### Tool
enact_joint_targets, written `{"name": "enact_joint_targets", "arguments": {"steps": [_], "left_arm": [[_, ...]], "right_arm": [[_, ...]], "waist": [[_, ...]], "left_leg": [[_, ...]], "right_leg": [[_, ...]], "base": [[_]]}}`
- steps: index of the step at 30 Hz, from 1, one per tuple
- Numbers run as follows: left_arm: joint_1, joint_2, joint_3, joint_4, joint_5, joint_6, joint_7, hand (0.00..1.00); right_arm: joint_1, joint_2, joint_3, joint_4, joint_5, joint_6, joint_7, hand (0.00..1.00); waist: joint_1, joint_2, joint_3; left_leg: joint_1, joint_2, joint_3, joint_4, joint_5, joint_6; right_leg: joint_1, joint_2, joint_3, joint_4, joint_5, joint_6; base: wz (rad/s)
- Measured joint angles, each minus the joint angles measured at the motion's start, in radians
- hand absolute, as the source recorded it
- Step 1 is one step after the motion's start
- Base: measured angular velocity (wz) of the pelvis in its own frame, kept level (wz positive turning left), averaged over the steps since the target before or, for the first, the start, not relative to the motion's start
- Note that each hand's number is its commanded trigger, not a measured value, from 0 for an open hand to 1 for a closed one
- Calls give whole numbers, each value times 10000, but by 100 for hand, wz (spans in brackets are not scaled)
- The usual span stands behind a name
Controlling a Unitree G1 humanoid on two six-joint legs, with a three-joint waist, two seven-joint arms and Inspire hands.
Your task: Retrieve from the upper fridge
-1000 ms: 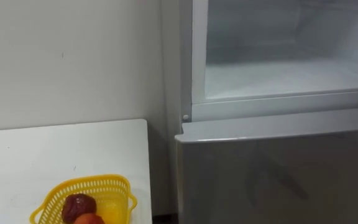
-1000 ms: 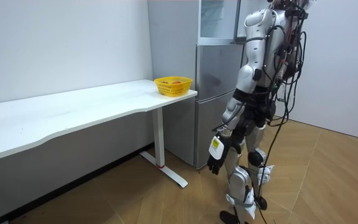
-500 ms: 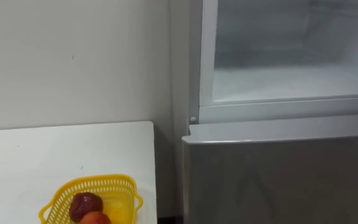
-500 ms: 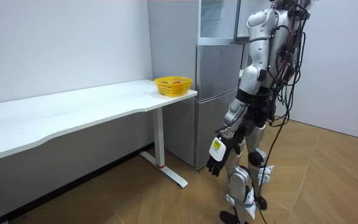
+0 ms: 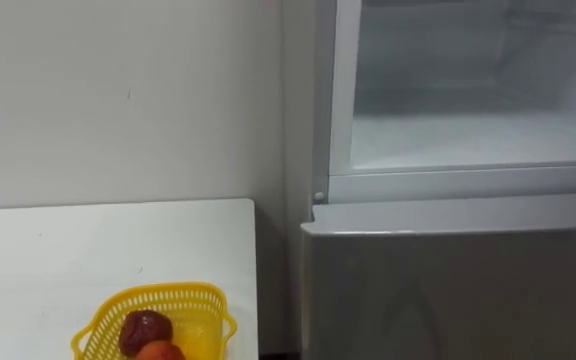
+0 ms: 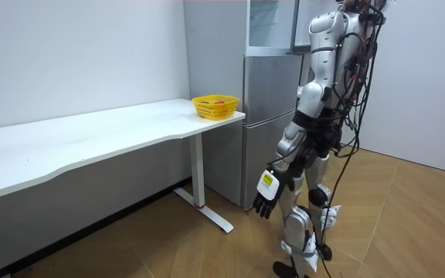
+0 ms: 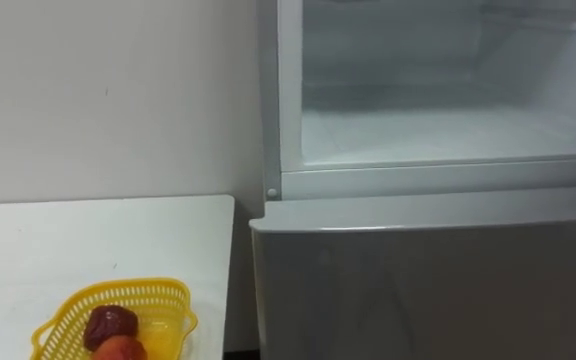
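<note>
Upper fridge compartment [image 5: 468, 140] stands open; left hand [image 6: 264, 201] hangs loose-fingered, holding nothing.

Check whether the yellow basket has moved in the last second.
No. In the room view the yellow basket stays at the table corner beside the fridge; the eye views' shift is the camera's.

One fridge [image 5: 448, 290], one table [image 5: 68, 250], one basket [image 5: 168, 291], one dark-red fruit [image 5: 145, 330], one orange fruit [image 5: 158, 352]
</note>
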Motion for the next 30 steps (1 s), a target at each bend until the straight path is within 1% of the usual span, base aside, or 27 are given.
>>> {"name": "enact_joint_targets", "arguments": {"steps": [2,5,8,11,13,14,15,16,17,19,20,21,23,25,27,29,30], "left_arm": [[22,-14,182,11,-5,-2,1,0],[71,-37,593,79,-19,0,1,0],[149,-67,898,69,-9,3,16,0],[169,-68,1199,84,-22,2,16,0],[272,-67,1350,77,-21,2,21,0],[347,-69,1423,78,-4,3,21,0],[357,-68,1478,62,5,5,19,0],[388,-68,1606,-77,-2,8,6,0],[491,-69,1699,-161,-9,2,-5,0],[544,-71,2124,-299,-14,0,-57,0],[543,-71,2252,-323,-28,-6,-55,0],[539,-77,2317,-327,-31,-6,-55,0],[587,-76,2349,-334,-67,9,-51,0],[600,-73,2347,-331,-229,15,-33,0],[631,-74,2348,-391,-258,28,-33,0],[662,-91,2409,-698,-203,46,-33,0],[701,-98,2481,-767,-203,45,-33,0]], "right_arm": [[-5,-3,-142,244,246,11,-2,0],[29,-14,-739,485,1103,59,-12,0],[65,-5,-1657,520,2666,202,-138,0],[80,-9,-2246,509,3986,214,-238,0],[46,-8,-2949,479,5555,245,-275,0],[14,-10,-3400,473,6247,258,-273,0],[19,-8,-3644,450,6657,260,-276,0],[59,-9,-4076,316,7600,271,-312,0],[122,-8,-4301,184,8107,276,-368,0],[168,-60,-5160,-72,9871,276,-666,0],[143,-64,-5550,-271,10617,272,-887,0],[128,-78,-5715,-360,11007,270,-987,0],[-12,-93,-6476,-881,12672,199,-1450,0],[-90,-117,-6828,-1197,13390,140,-1713,0],[-169,-126,-7073,-1604,13683,98,-2024,0],[-332,-183,-7455,-2492,13951,82,-2462,0],[-376,-236,-7511,-2652,14020,60,-2488,0]], "waist": [[9,-5,0],[-21,13,-7],[-92,43,-30],[-241,51,-36],[-487,30,-49],[-683,5,-58],[-757,3,-59],[-869,-26,-65],[-853,-26,-63],[-872,-9,-48],[-934,-39,-61],[-958,-34,-59],[-1131,-76,-69],[-1168,-110,-80],[-1237,-168,-91],[-1224,-213,-88],[-1230,-224,-85]], "left_leg": [[1,0,-9,0,0,0],[23,-7,-40,7,0,0],[-13,-9,-59,4,-1,-1],[46,-9,-64,-2,-1,-1],[72,-12,-80,-5,-1,-1],[73,-19,-125,0,0,-1],[73,-28,-165,4,0,-1],[95,-33,-173,4,0,-1],[123,-33,-162,3,0,-1],[200,-34,-58,-10,-2,-1],[192,-37,-51,-18,-4,-2],[179,-43,-49,-24,-4,-2],[120,-51,-64,-32,-4,0],[105,-53,-62,-17,-3,0],[80,-57,-65,-12,-1,-1],[41,-60,-28,-13,1,0],[24,-60,-15,-13,1,0]], "right_leg": [[6,7,10,-1,0,0],[39,1,-3,-2,0,0],[0,-3,-6,0,-7,4],[2,-2,5,3,-13,2],[94,-8,-31,12,-33,3],[131,-19,-96,18,-39,5],[143,-20,-106,19,-42,6],[124,-26,-116,32,-58,5],[115,-24,-94,35,-62,6],[82,-27,29,74,-130,11],[53,-37,27,126,-161,14],[2,-46,25,196,-189,15],[-81,-57,-9,235,-199,19],[-84,-60,-34,227,-197,18],[-89,-61,0,227,-197,17],[-191,-60,57,358,-197,18],[-213,-58,58,352,-197,17]], "base": [[0],[0],[0],[0],[7],[11],[11],[0],[-6],[-14],[-7],[0],[0],[0],[2],[-6],[-6]]}}
